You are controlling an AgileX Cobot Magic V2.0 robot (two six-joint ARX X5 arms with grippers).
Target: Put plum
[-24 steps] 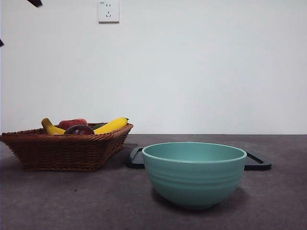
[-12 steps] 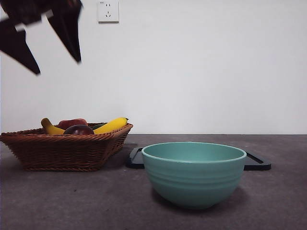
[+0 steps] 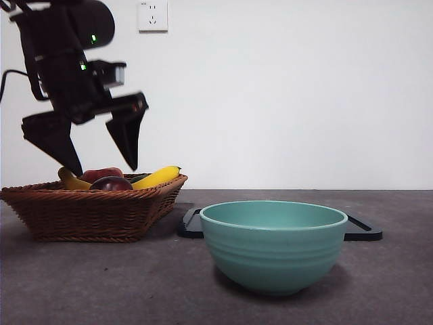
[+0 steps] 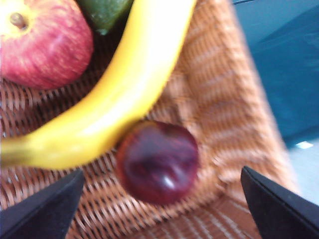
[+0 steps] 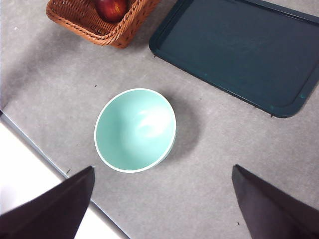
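Shown from the front, the left gripper (image 3: 101, 168) hangs just above the woven basket (image 3: 95, 213) at the left of the table (image 3: 392, 271), its two black jaws spread wide and holding nothing; the tips sit level with the top of the fruit. The plum (image 3: 111, 183), dark maroon and glossy, lies in the basket at its near side, just behind the rim, below the gap between the jaws. In the left wrist view the plum (image 4: 157, 162) lies on the wicker floor between the two jaw tips, touching neither, and it touches the yellow banana (image 4: 114, 94) that curves over it. A red apple (image 4: 45, 45) lies beyond the banana, and a green fruit (image 4: 102, 12) shows at the edge of that view, too cropped to identify. From the front, a second banana end (image 3: 71, 181) rises at the far left of the basket.

A teal bowl (image 3: 274, 244) stands empty on the table, right of the basket and nearer the camera. A dark tray (image 3: 362, 230) lies flat behind the bowl. A wall socket (image 3: 153, 15) is mounted high on the white wall.

The right gripper (image 5: 162, 204) waits high above the table, jaws wide apart and empty, looking down on the bowl (image 5: 135, 130), the tray (image 5: 239, 50) and a corner of the basket (image 5: 99, 22).
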